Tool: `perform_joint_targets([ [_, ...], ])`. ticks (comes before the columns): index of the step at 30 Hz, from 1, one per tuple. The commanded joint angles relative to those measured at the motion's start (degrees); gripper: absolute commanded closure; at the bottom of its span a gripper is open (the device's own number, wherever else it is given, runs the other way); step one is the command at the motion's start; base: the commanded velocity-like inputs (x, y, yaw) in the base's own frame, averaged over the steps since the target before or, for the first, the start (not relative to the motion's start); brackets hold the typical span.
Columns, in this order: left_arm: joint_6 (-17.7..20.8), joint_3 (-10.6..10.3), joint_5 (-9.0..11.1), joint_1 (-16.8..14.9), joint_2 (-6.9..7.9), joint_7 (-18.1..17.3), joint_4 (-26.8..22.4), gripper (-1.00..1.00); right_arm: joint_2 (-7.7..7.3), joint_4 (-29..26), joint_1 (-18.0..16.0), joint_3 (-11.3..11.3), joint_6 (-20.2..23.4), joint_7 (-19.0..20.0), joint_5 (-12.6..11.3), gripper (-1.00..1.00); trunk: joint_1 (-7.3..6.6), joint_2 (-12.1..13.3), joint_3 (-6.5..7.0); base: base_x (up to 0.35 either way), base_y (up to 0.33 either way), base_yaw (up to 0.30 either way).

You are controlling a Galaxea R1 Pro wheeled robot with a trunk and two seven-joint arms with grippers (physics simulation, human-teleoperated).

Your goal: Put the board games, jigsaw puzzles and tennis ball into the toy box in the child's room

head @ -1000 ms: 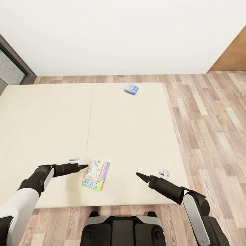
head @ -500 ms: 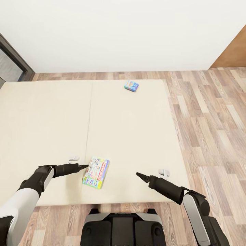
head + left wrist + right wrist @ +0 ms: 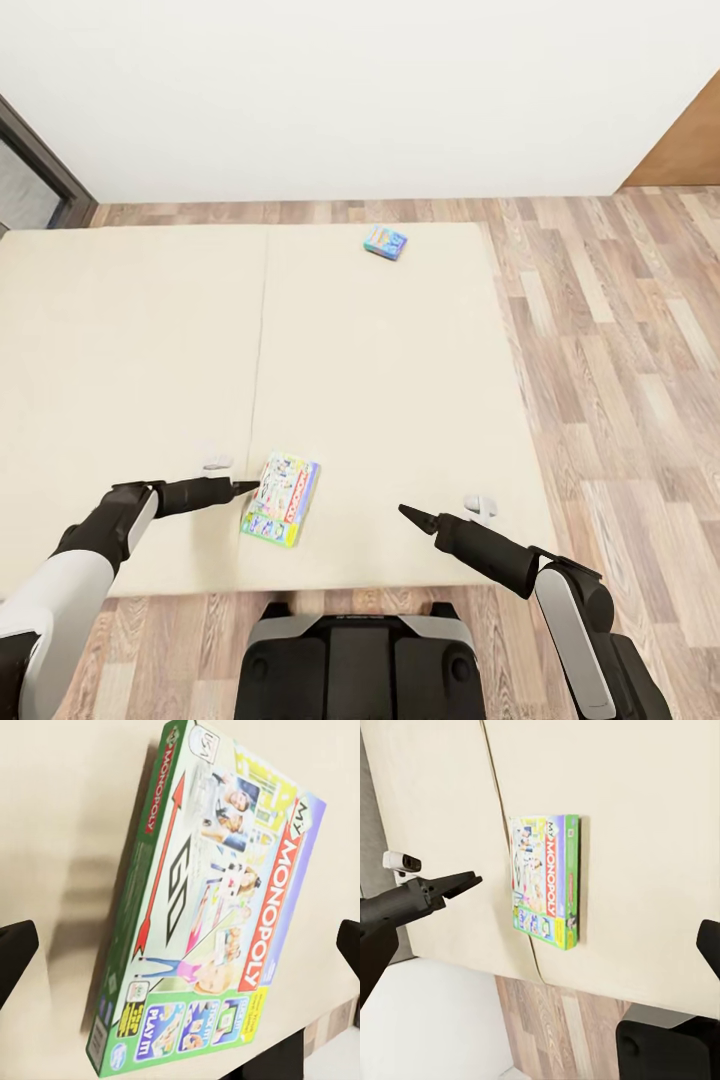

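Observation:
On the beige bed lie two board games. The white-green Monopoly box rests flat near the mattress's front edge, and a smaller blue box sits at the far edge. My left gripper hovers just left of the Monopoly box, open, its fingers spread wide to either side of the box and holding nothing. My right gripper hangs over bare mattress to the right of the box, open and empty. The right wrist view also catches the left gripper.
Wooden floor runs along the right of the bed and in front of it. A white wall stands behind, with a dark door frame at the left and a brown wooden panel at the far right. My base is at the bed's front edge.
The whole picture has slid slightly upward, so the camera has moved. Both arms keep the same pose, and both game boxes lie where they were on the mattress.

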Motion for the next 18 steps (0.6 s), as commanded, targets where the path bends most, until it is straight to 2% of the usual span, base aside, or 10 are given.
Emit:
perform_joint_targets([
  [1,0.5,0.4,-0.3,0.0,-0.05,-0.4,-0.1,-1.0,0.06,0.0,0.0,-0.2,0.4,0.3,0.2,-1.0,0.03,-0.1,-0.16,0.0,0.0,0.0],
  [18,0.6,0.3,-0.4,0.0,-0.18,-0.3,-0.2,-1.0,0.06,0.0,0.0,-0.2,0.2,0.3,0.4,-1.0,0.03,-0.1,-1.77,0.0,0.0,0.0],
])
